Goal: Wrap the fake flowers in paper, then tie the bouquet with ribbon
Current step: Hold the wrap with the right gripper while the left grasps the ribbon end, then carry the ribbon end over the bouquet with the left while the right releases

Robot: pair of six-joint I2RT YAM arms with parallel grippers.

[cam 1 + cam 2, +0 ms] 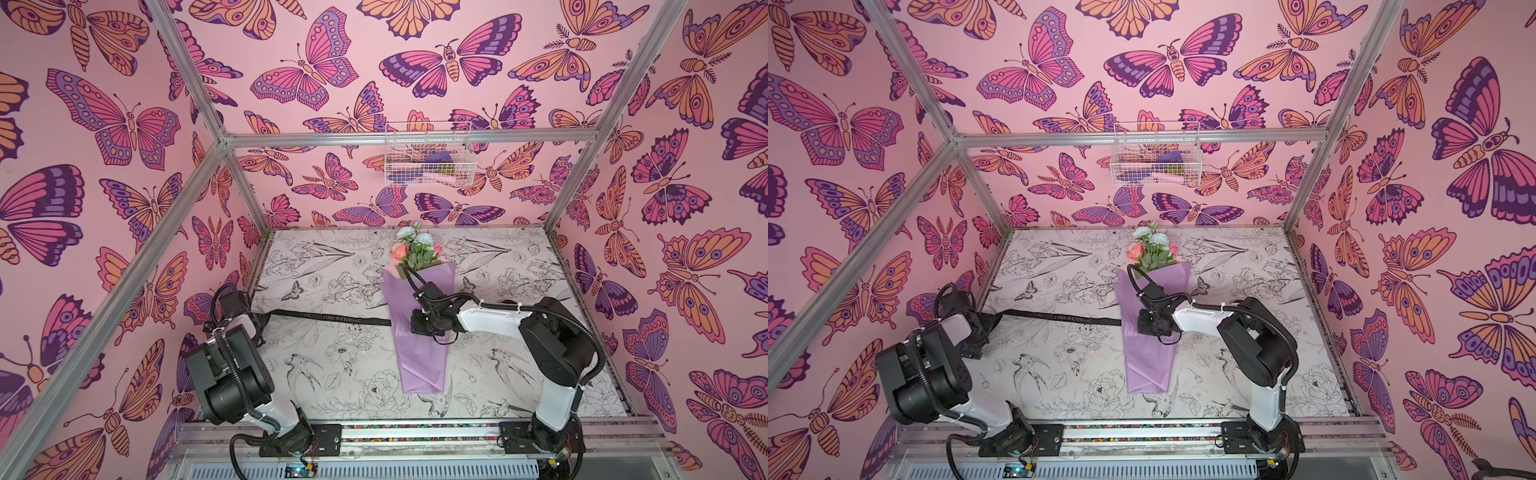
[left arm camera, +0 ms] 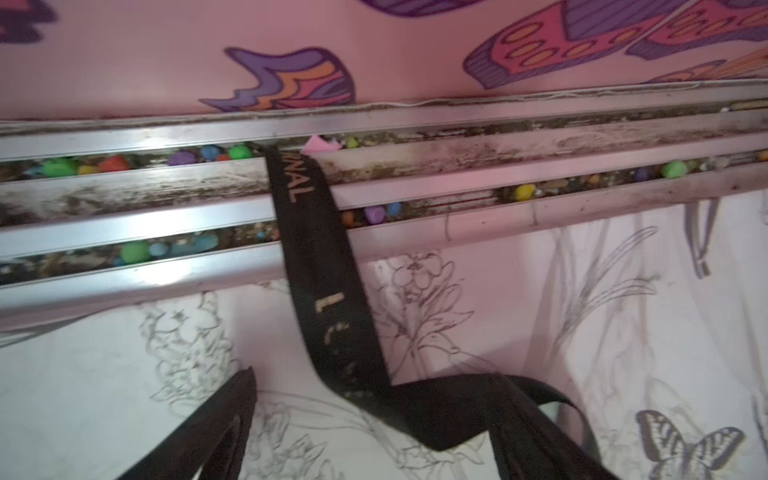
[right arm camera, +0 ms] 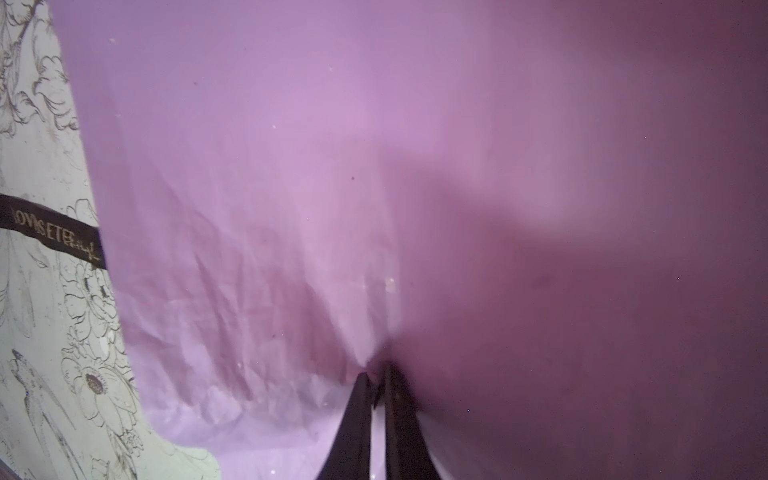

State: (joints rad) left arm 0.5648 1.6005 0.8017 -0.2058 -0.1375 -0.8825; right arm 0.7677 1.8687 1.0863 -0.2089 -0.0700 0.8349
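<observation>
Bouquet (image 1: 419,365) central; ribbon (image 1: 332,318) across left side

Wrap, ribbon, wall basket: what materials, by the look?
Wrap: thin lilac paper or film, matte with slight sheen; it holds sharp creases. Ribbon: black woven fabric, likely satin, pale printed lettering; it drapes limp. Basket: white coated wire grid, probably metal.

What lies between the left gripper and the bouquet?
A black ribbon lies flat on the printed table, running from the left gripper to the lilac paper edge of the bouquet. Nothing else sits there. Both top views show it.
</observation>
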